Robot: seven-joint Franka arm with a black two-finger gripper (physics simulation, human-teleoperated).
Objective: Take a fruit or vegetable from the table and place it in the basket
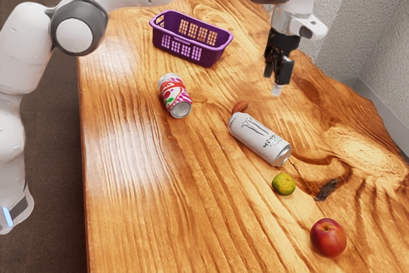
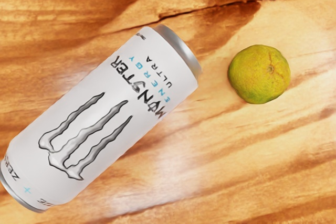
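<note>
My black gripper (image 1: 277,86) hangs above the table, beyond the white can in the exterior view; whether it is open or shut cannot be made out. A green-yellow citrus fruit (image 1: 284,184) lies near the can's silver end, and in the wrist view the same fruit (image 2: 259,74) sits apart from the can. A red apple (image 1: 328,237) rests farther toward the exterior view's lower right. The purple basket (image 1: 184,52) stands at the back of the table, with its open top facing up.
A white Monster can (image 1: 259,139) lies on its side, also a large white can (image 2: 102,121) in the wrist view. Another patterned can (image 1: 174,95) lies near the basket. A small brown object (image 1: 239,106) touches or nearly touches the white can; a dark scrap (image 1: 326,189) lies near the citrus.
</note>
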